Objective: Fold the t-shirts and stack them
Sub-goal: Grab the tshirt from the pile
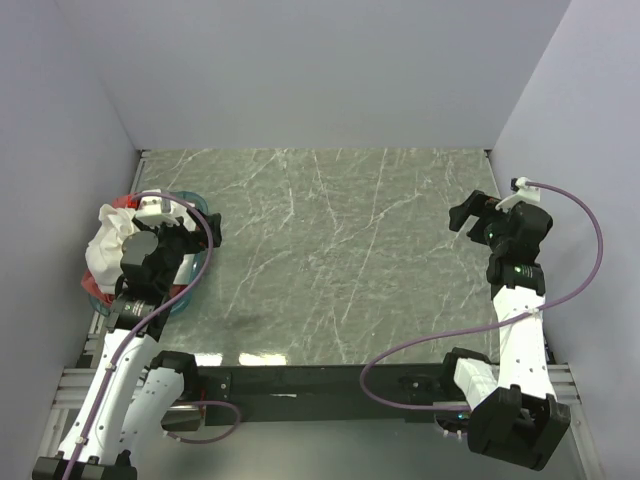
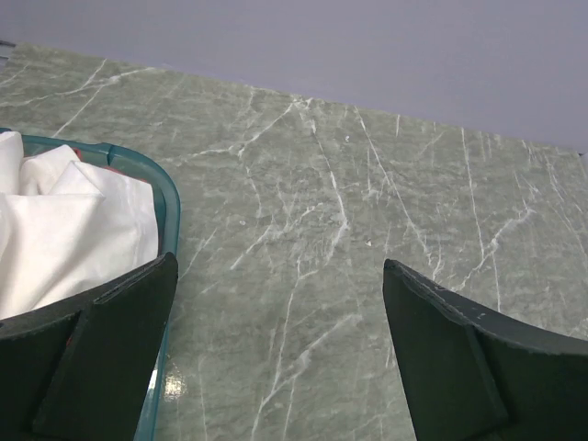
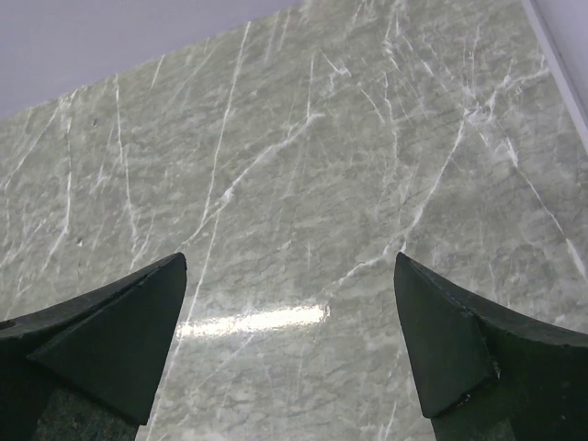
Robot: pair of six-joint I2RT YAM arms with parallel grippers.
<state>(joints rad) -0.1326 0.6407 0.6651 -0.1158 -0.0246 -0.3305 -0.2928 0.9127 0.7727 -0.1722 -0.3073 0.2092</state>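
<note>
Far left, against the side wall: teal basket (image 1: 197, 205), holding both t-shirts in one crumpled heap. The white t-shirt (image 1: 105, 245) is uppermost, bunched and creased. The salmon-red t-shirt (image 1: 122, 203) shows only as scraps at the far and near ends of the heap. No print, collar or hem is legible, so which way either garment points cannot be told. As a bundle the heap runs roughly near-to-far along the table's left edge, with no true long axis of its own. Left gripper (image 1: 193, 234): hangs over the basket's inner rim, jaws spread wide, nothing between them; the wrist view shows white cloth just beside its left finger, apart from it. Centre: green marbled table (image 1: 340, 250), bearing no folded garment and no stack. Right: right gripper (image 1: 472, 214), well apart from the basket, poised above bare marble, jaws equally wide and holding nothing. Progress, as judged: nothing begun; both shirts not yet drawn out, spread, folded or stacked.
</note>
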